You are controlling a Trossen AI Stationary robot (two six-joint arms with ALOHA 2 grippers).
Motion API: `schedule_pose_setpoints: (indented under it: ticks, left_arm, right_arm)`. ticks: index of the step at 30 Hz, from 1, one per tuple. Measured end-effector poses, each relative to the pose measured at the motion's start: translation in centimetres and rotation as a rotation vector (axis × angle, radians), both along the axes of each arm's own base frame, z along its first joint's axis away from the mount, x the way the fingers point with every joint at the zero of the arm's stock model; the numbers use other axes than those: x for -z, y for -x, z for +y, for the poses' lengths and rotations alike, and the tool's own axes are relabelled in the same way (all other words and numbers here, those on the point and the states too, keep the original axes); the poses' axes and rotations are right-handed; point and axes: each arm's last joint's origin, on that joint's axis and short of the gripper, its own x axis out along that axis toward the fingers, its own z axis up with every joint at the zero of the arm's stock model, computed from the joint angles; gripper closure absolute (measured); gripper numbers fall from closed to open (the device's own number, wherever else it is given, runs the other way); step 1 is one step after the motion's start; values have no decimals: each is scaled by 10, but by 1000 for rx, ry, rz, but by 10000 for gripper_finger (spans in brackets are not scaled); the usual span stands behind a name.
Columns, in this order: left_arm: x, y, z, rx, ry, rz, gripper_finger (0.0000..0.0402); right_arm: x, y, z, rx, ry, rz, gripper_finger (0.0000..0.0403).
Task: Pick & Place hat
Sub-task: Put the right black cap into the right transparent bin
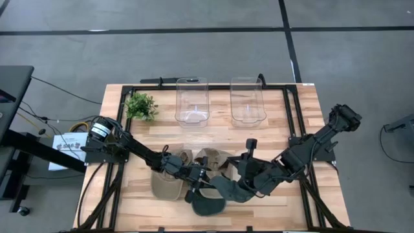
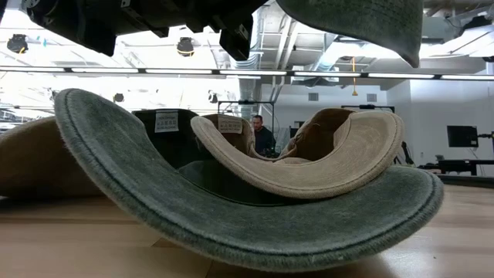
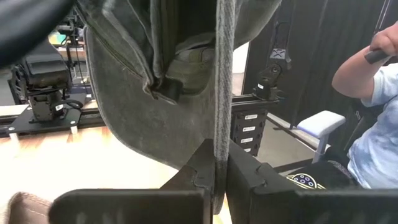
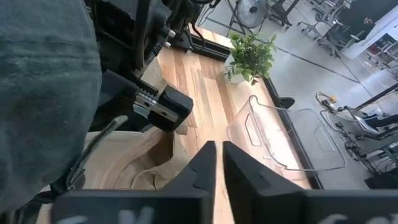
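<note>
Hats lie in a heap at the 6 o'clock edge of the wooden table: a dark green hat nearest the edge, a tan hat toward 7 o'clock, and another tan one just behind. Two clear plastic bins stand side by side at 12 o'clock, well apart from the pile, with a small potted plant at 10 o'clock.

We judge that we are in the pick step. Our left gripper is pinched tight on the brim of a grey-green hat, the felt edge running straight down between its fingers, and the hat hangs in front of the wrist camera. In the low view a green brim floats above the pile, so this hat looks lifted clear of the table, though the overhead view does not separate it cleanly from the others.

Our right gripper sits just beside the left one over the heap, its fingers nearly together with only a thin slit between them, and nothing is held there.

Next, we think, the left arm must hold the hat still while the right gripper takes it. That calls for the right gripper to close on the hat before the left one lets go.
</note>
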Motion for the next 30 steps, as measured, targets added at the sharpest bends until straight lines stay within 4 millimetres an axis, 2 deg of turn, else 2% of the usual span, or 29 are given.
schedule_pose_setpoints:
  ticks: [10, 15, 21, 30]
  left_arm:
    - [0, 0, 0, 7, 2, 1, 387]
    - [0, 0, 0, 16, 3, 2, 387]
    - [0, 0, 0, 16, 3, 2, 387]
    - [0, 0, 0, 16, 3, 3, 387]
  right_arm:
    - [-1, -4, -8, 69, 37, -24, 236]
    - [-2, -6, -9, 70, 37, -30, 194]
    - [-14, 2, -15, 62, 32, -57, 182]
    - [-46, 25, -31, 88, 9, -152, 198]
